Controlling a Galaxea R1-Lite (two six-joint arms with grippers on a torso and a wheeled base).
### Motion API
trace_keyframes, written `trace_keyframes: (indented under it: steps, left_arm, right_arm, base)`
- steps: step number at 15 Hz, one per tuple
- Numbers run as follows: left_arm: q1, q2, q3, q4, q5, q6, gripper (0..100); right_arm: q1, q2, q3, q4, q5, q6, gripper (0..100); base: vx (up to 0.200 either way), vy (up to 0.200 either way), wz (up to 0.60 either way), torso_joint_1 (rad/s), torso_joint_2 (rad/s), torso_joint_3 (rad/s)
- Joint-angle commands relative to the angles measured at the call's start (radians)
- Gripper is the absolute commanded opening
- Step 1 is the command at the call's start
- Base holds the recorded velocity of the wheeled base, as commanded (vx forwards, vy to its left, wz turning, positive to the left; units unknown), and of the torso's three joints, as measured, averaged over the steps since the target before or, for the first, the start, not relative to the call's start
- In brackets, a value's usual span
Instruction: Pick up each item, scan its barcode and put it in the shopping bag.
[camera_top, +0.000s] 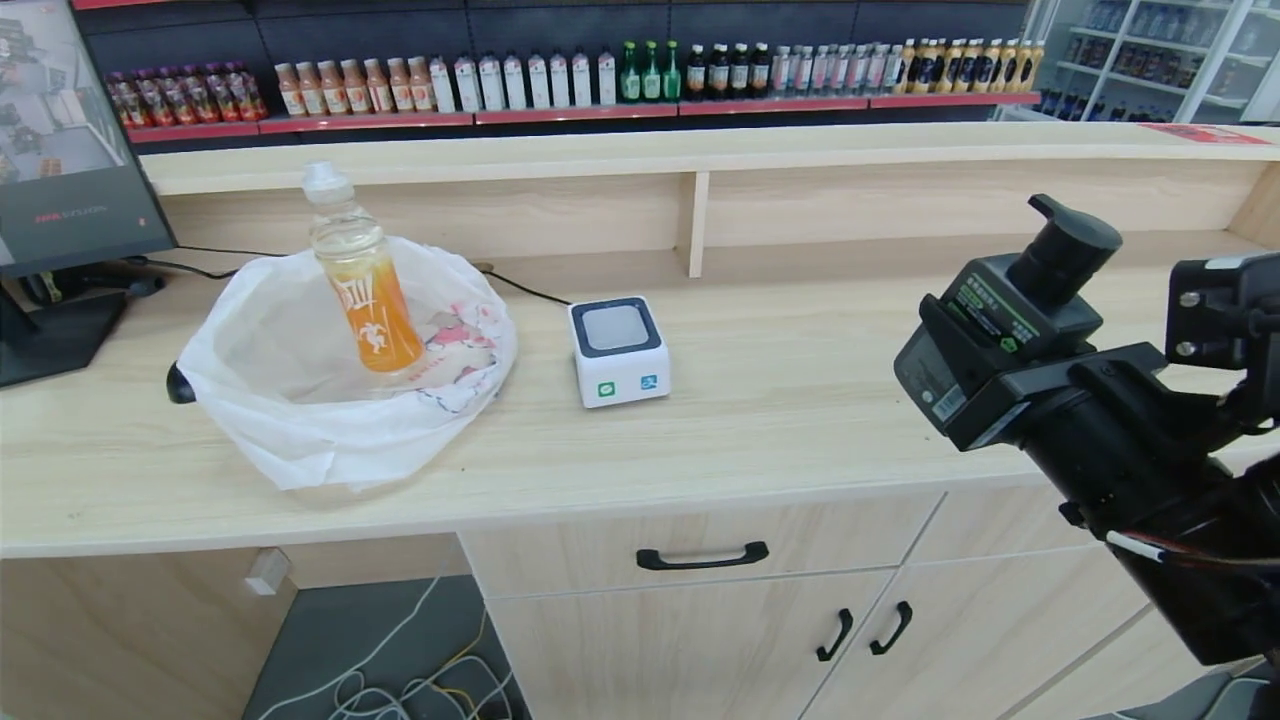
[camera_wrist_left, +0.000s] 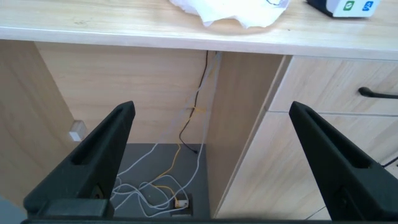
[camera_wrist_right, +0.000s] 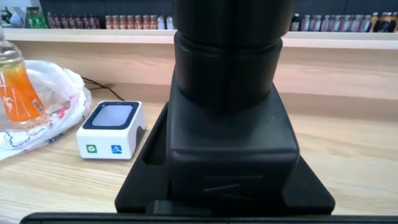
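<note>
Far left, a monitor (camera_top: 70, 150) stands on the counter (camera_top: 800, 420), cut off by the frame edge. In front of the counter, a little above the height of its top, hangs the left gripper (camera_wrist_left: 211, 109), its fingers spread wide apart with nothing between them and touching nothing. Through the gap you can see the cupboard front and loose cables (camera_wrist_left: 161, 180) on the floor.

Up on the counter the white shopping bag (camera_top: 300, 420) lies open. In it stands the orange drink bottle (camera_top: 365, 290), tilted, top leaning left. Its foot is sunk in the folds, so I can't tell how it rests. A small dark knob (camera_top: 180, 385) pokes out at the bag's left edge, and too little of it shows to name it.

Just beside the bag on the right, not touching it, sits the white scanner (camera_top: 619, 350). Its window faces up and its cord runs off behind the bag.

Well to the right, above the counter's right end, the right gripper (camera_wrist_right: 227, 168) is clamped on a black bottle (camera_top: 1000, 325). The fingers press tight against both flanks of its square body. The round neck and cap point up and away toward the back of the counter. A labelled face shows in the head view. The bottle's lower end sticks out past the fingers. In the right wrist view its top is cut off, and its bulk blocks the counter behind it.
</note>
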Motion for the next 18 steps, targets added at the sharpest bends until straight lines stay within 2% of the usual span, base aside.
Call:
trace_keyframes:
  steps: [1,8,11,14,18]
  left_arm:
    - [0.001,0.000,0.000,0.000,0.000,0.000,100]
    - [0.001,0.000,0.000,0.000,0.000,-0.002,100]
    - [0.001,0.000,0.000,0.000,0.000,0.000,100]
    - [0.001,0.000,0.000,0.000,0.000,0.003,100]
    - [0.001,0.000,0.000,0.000,0.000,0.004,100]
  right_arm:
    - [0.000,-0.009,0.009,-0.002,-0.001,0.002,0]
    - [0.000,0.008,0.006,-0.002,0.007,0.002,0]
    - [0.002,0.012,-0.004,-0.002,0.030,-0.001,0]
    - [-0.001,0.014,0.004,-0.002,0.067,-0.068,0]
    - [0.000,0.123,-0.120,-0.002,0.076,-0.165,0]
  base:
    - [0.000,0.200,0.00,0.002,0.01,0.007]
    - [0.000,0.200,0.00,0.002,0.00,0.002]
    - [0.000,0.000,0.00,0.000,0.00,0.000]
    - [0.000,0.000,0.00,0.000,0.00,0.000]
    - [0.000,0.000,0.00,0.000,0.00,0.000]
